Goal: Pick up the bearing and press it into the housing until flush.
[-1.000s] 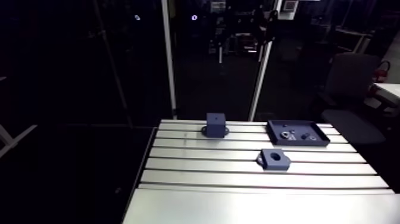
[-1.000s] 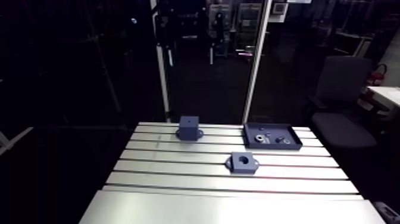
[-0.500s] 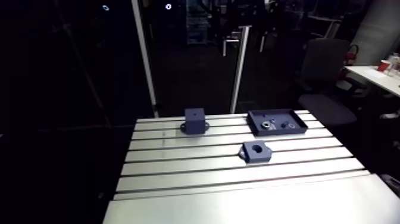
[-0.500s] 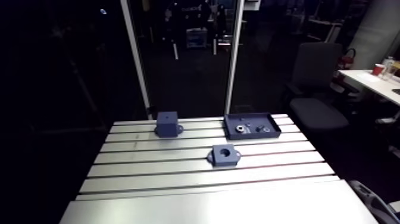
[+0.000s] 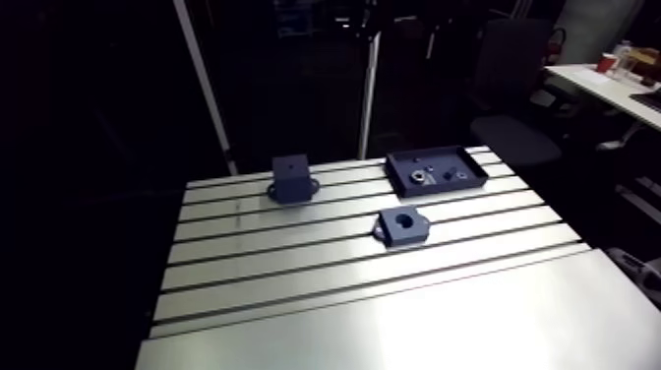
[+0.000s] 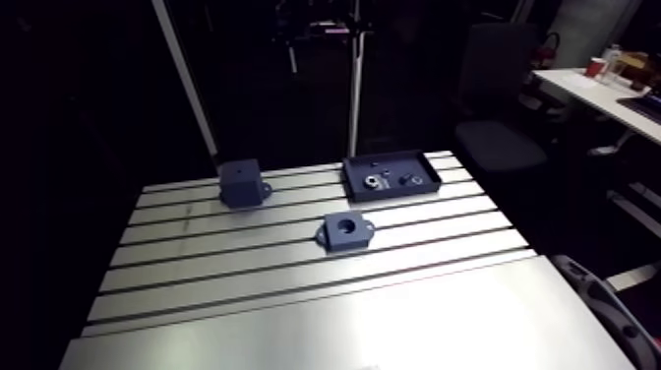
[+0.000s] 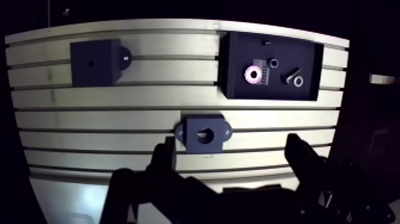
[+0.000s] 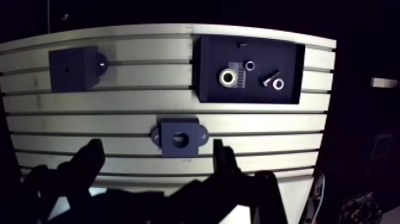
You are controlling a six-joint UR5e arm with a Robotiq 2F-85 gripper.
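Risk: the bearing (image 8: 227, 77) sits near a screw (image 8: 268, 77) in the tray (image 8: 208, 90), so the gripper (image 8: 156, 152), fingers spread and empty, could snag both.

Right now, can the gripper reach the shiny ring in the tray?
Probably yes: the bearing lies uncovered in the tray, nothing stands over it, and the gripper is open.

The table (image 5: 295, 266) is pale silver, striped across by thin dark slots. The tray (image 8: 208, 89), the housing (image 8: 168, 142) and the square block (image 8: 72, 69) are all the same plain dark navy. The bearing (image 8: 227, 77) is a shiny silver ring with a dark centre. The small screw (image 8: 269, 77) and washers (image 8: 250, 65) beside it are silver too. The gripper (image 8: 156, 149) is black.
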